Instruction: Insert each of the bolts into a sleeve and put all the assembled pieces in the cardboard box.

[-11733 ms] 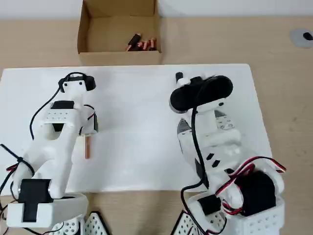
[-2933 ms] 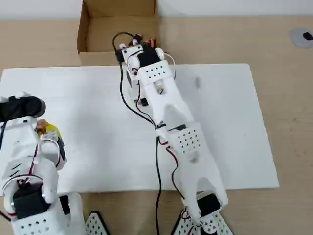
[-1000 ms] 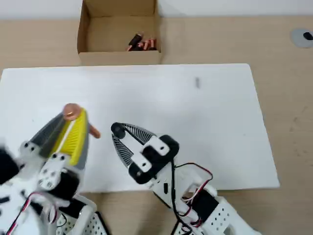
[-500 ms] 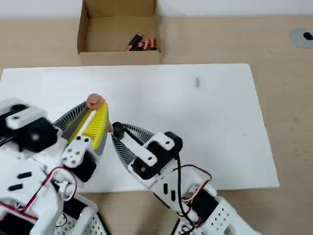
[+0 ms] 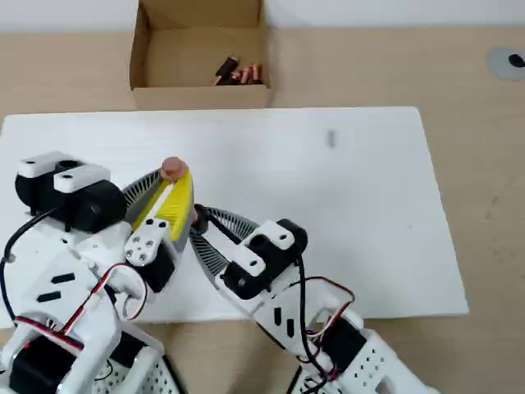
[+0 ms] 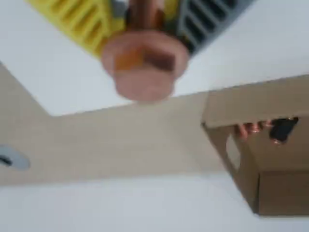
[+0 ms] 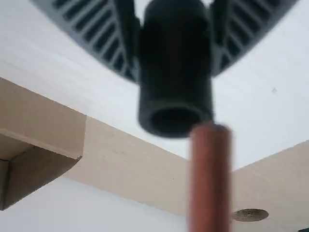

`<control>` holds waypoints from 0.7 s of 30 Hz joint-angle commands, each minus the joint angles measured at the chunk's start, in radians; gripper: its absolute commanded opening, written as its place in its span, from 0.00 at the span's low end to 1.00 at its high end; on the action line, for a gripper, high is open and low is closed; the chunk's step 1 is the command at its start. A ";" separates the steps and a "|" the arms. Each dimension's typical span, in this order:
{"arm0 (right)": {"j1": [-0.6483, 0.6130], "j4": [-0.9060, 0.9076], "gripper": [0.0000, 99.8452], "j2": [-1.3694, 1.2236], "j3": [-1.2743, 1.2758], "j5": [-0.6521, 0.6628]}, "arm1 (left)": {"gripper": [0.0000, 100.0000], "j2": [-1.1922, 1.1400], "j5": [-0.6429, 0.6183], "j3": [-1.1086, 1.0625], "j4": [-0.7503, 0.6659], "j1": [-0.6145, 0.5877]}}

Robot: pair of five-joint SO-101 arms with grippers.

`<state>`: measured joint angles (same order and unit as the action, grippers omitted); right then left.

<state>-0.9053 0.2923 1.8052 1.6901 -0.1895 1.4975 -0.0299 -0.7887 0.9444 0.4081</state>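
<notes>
My left gripper (image 5: pixel 170 179), with one yellow finger (image 6: pixel 77 17), is shut on a copper bolt (image 5: pixel 172 169) whose round head (image 6: pixel 145 58) faces the camera in the left wrist view. My right gripper (image 5: pixel 199 218) is shut on a black sleeve (image 7: pixel 175 72) close beside it, over the white mat's front left. In the right wrist view the bolt's shank (image 7: pixel 210 179) lies just in front of the sleeve's open mouth, slightly off to one side; I cannot tell if they touch. The cardboard box (image 5: pixel 148 49) stands at the back and holds several assembled pieces (image 5: pixel 238 72).
A white mat (image 5: pixel 353 213) covers the wooden table. Both arms crowd its front left part. The box (image 6: pixel 260 145) sits beyond the mat's far edge. A grey disc (image 5: pixel 504 61) lies at the far right on the wood.
Earlier the right arm was at the box; it has since come back with a sleeve. Over the last second the left gripper carried the bolt right, up to the sleeve.
</notes>
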 commanded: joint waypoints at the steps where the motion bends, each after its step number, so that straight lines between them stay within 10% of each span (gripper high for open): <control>1: -0.013 -0.028 0.01 0.059 -0.001 -0.008 | 0.01 -0.001 0.031 -0.034 -0.080 0.011; 21: -0.010 -0.028 0.01 0.059 -0.001 -0.006 | 0.01 0.001 0.080 -0.074 -0.084 0.054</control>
<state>-0.9053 0.2923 1.8052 1.6901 -0.1910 1.4960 0.0361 -0.9268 0.8109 0.4204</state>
